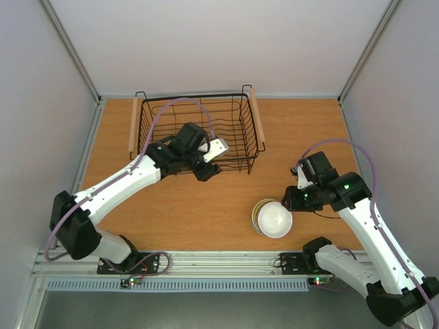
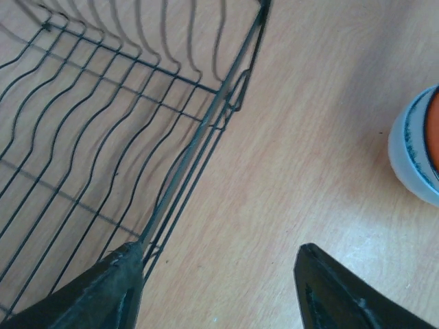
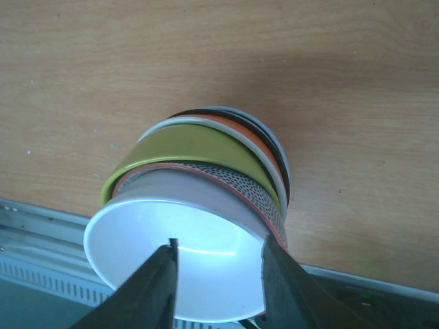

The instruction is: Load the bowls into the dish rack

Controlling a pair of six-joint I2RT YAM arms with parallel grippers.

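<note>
The bowls [image 1: 272,218] stood nested in one stack on the wood-grain surface [image 1: 192,212], near its front edge and apart from the dish rack [image 1: 194,99]. A smooth, glossy white bowl [image 3: 130,236] topped a grey speckled bowl [image 3: 240,181], a yellow-green bowl [image 3: 192,147] and an orange bowl [image 3: 259,147]. The right gripper [image 3: 218,274] held its jaws part-way apart at the white bowl's rim, with no clamp evident. The left gripper [image 2: 219,281] held its jaws apart, one dark finger [image 2: 116,288] against the rack's thin black wire edge. The rack's handles [image 1: 257,118] were pale wooden bars.
</note>
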